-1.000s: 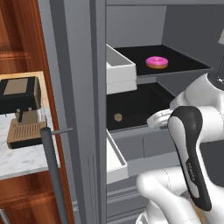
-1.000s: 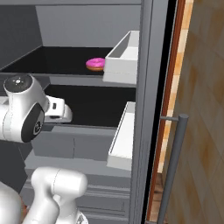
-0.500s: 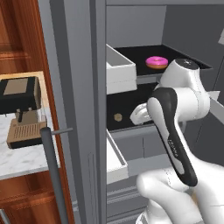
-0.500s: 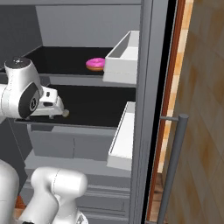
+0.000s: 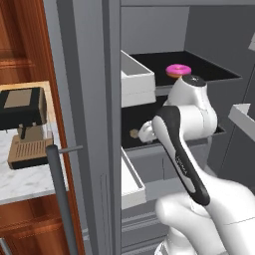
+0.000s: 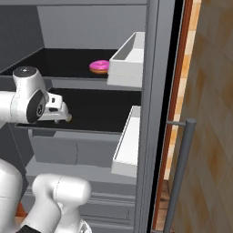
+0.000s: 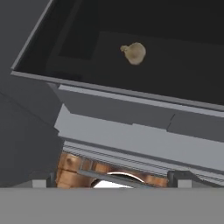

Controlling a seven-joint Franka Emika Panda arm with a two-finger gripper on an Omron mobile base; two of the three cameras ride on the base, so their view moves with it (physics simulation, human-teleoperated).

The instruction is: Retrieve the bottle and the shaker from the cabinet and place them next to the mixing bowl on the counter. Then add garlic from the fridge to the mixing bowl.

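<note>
- Claw [image 5: 142,133] reaches into the open fridge [image 5: 94,74] at the level of its middle dark shelf [image 6: 104,111]; its two fingers stand wide apart with nothing between them.
- Just ahead of the claw, not touching it, the garlic [image 7: 134,53] lies on that dark shelf as a small pale-brown lump; from the left base camera it shows as a tiny spot [image 5: 133,133] just beside the claw.
- One shelf above the claw sits a pink-iced doughnut [image 5: 178,70], well apart from the garlic.
- White bins sit on the insides of the open fridge doors, either side of the claw.
- Off to the claw's left, outside the fridge, a coffee machine [image 5: 23,124] stands on the marble counter [image 5: 25,177].
</note>
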